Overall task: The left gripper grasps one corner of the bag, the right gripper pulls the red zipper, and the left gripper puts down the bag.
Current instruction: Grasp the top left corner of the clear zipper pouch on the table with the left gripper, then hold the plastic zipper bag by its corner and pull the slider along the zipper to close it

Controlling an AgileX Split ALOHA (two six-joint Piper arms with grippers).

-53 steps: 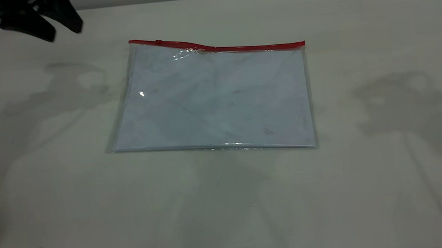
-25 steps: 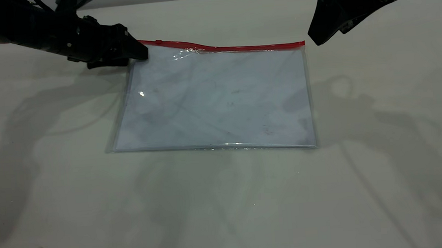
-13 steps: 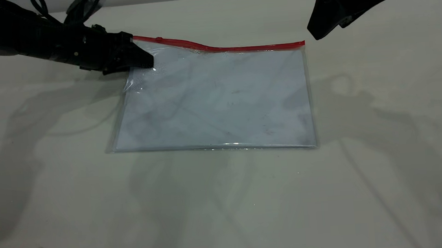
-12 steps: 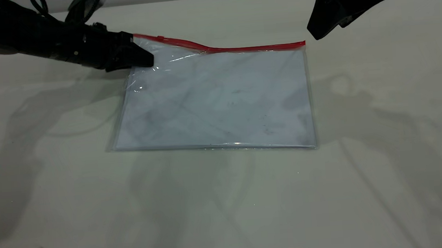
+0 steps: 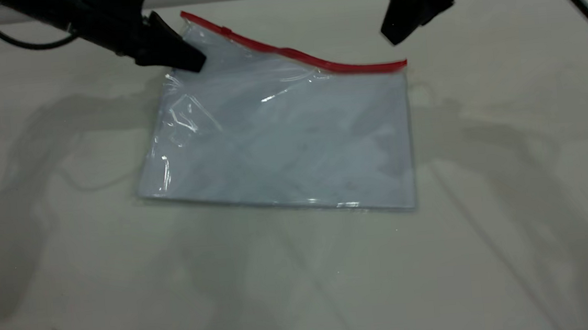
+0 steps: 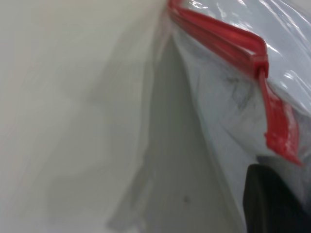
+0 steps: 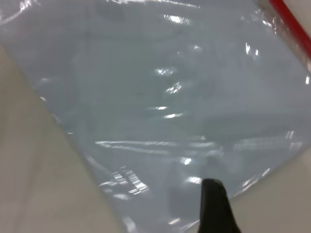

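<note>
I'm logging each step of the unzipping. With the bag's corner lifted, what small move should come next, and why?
Probably the right gripper should drop toward the slider tab on the red zipper: the left gripper holds the bag corner raised, and the right hovers clear of it.

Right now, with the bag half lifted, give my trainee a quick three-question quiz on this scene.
1. True or false: the left gripper holds the bag at the corner by the red zipper.
2. Which part of the bag is off the table? A) the corner at the left gripper B) the corner under the right gripper C) the whole bag
3. Fill in: the right gripper hangs above the bag, touching ____.

Key: 1 true. 2 A. 3 nothing.
</note>
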